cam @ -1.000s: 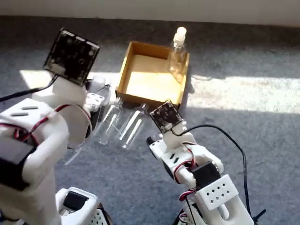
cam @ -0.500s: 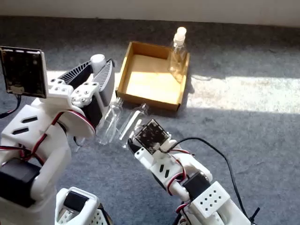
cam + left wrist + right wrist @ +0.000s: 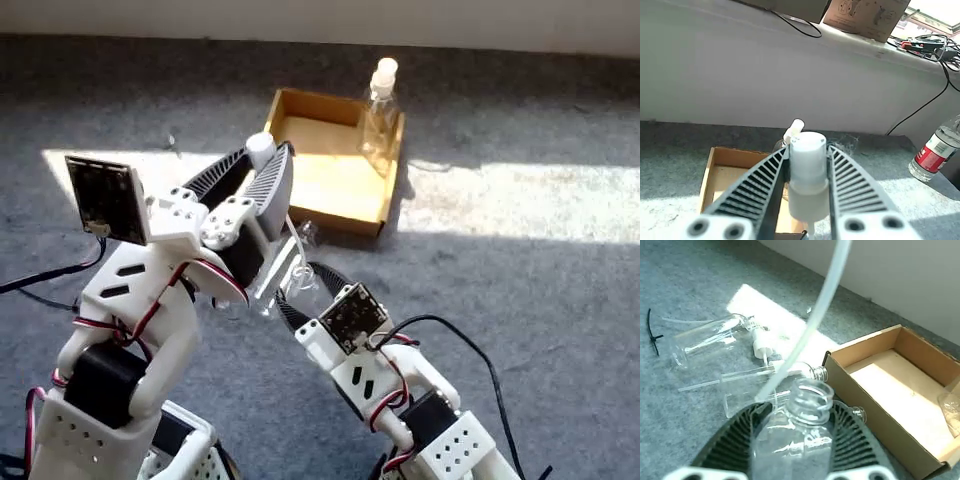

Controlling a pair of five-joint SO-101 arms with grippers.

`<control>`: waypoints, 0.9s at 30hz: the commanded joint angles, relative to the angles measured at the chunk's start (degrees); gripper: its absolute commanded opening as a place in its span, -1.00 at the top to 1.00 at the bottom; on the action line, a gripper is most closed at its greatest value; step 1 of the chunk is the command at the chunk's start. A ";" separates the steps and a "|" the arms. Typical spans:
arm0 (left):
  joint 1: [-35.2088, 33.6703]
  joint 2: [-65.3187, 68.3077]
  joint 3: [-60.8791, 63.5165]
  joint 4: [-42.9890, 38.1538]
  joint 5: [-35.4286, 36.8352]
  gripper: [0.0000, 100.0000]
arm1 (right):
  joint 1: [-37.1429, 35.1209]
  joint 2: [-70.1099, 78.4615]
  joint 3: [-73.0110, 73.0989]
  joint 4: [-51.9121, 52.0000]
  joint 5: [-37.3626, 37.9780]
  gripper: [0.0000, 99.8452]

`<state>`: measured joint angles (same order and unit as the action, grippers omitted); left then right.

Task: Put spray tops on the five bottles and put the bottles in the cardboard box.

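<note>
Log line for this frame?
left end effector: shut on spray top | right end effector: shut on open bottle | dip tube: beside neck, not in | box: one capped bottle

You were in a carpeted room, home or office: grey pile carpet [image 3: 560, 330], plain white wall [image 3: 715, 75], tangled black cables [image 3: 932, 41] along a white ledge [image 3: 860, 39].

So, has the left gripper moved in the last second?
Yes. In the high view the left gripper, shut on the spray top, moved rightward, reaching the cardboard box's left wall.
</note>
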<state>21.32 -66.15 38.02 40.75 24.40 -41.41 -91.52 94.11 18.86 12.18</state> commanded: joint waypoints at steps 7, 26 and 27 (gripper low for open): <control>0.31 -0.31 -0.13 -7.12 0.35 0.89 | 0.48 -1.27 -0.40 0.04 -0.44 0.99; -3.82 -0.13 9.63 -18.29 -2.81 0.89 | -0.57 -1.36 -0.84 0.57 -0.44 0.99; -3.74 -0.13 9.89 -18.11 -2.81 0.89 | -0.57 -1.36 -0.84 0.57 -0.44 0.99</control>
<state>18.07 -66.07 48.04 23.43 22.20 -41.49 -92.04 94.11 19.38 12.18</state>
